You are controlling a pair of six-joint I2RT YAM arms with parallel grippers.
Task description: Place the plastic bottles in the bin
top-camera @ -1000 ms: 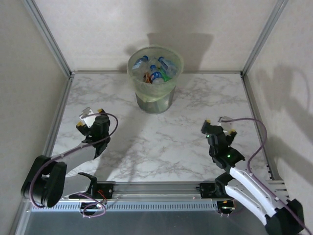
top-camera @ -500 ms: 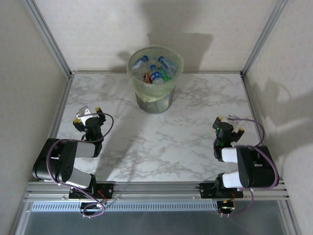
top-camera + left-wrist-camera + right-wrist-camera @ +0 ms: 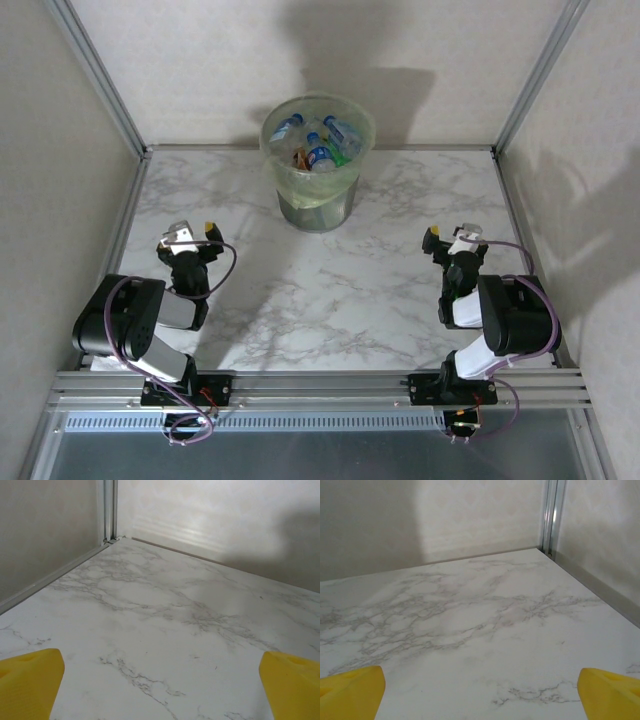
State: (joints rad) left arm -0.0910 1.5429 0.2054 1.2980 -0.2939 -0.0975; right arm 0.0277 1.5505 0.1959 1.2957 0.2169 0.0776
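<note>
The pale-green translucent bin (image 3: 285, 180) stands at the back middle of the marble table. Several plastic bottles (image 3: 320, 152) with blue, green and orange labels lie inside it. My left gripper (image 3: 188, 237) is folded back low at the near left, open, with nothing between its yellow fingertips (image 3: 31, 682). My right gripper (image 3: 451, 238) is folded back at the near right, also open and empty, its yellow fingertips (image 3: 610, 692) wide apart over bare marble.
Metal frame posts (image 3: 95, 70) and beige walls enclose the table on three sides. The marble table top (image 3: 330, 290) stretches between the two arms. A metal rail (image 3: 320, 385) runs along the near edge.
Both arms have stayed folded down near their bases. Both grippers stayed open. The bin and its bottles have not moved.
</note>
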